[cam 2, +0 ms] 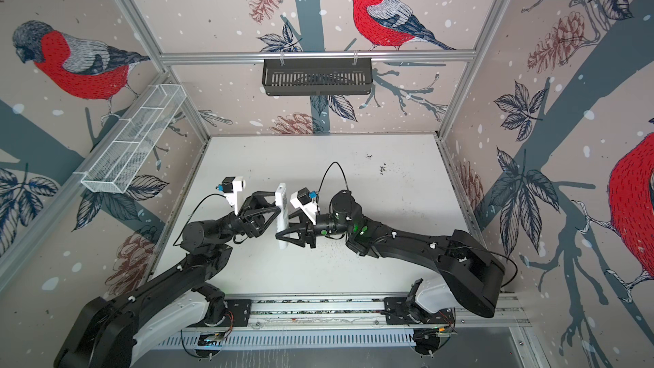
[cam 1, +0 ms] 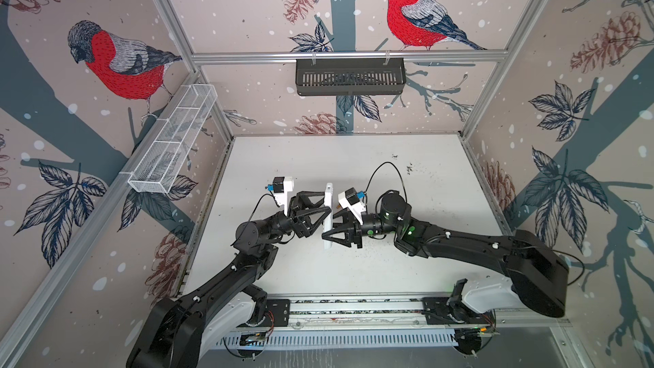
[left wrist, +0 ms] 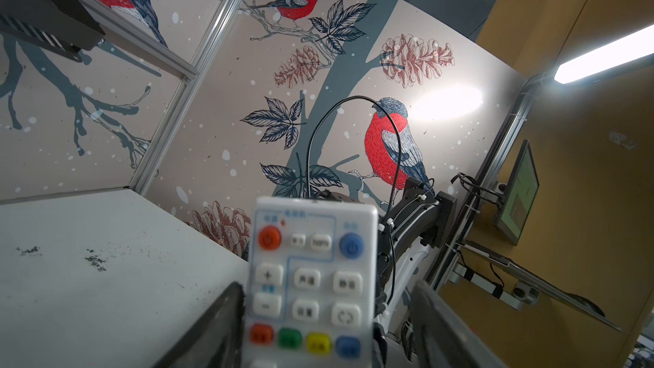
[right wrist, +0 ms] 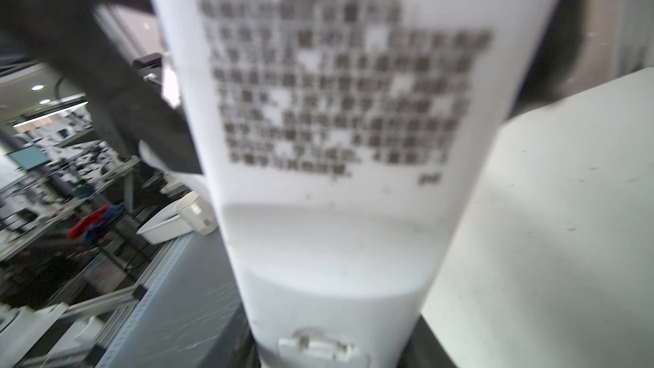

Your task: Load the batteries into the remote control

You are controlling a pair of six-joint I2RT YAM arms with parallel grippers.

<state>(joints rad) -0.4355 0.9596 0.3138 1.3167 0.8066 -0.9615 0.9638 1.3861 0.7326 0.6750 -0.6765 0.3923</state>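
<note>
In both top views the remote control (cam 1: pixel 329 196) (cam 2: pixel 281 200) is held up on end, tilted, over the middle of the white table (cam 1: pixel 407 178), between the two arms. The right gripper (cam 1: pixel 331 227) pinches its nearer end from the printed back. In the left wrist view the left gripper (left wrist: pixel 327 286) is spread around the button face, one finger clear of it.

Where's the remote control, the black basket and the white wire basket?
remote control (left wrist: pixel 311 267): left wrist view, its button face.
black basket (cam 1: pixel 350 77): in a top view, its slatted part.
white wire basket (cam 1: pixel 173 139): in a top view, its mesh side.
</note>
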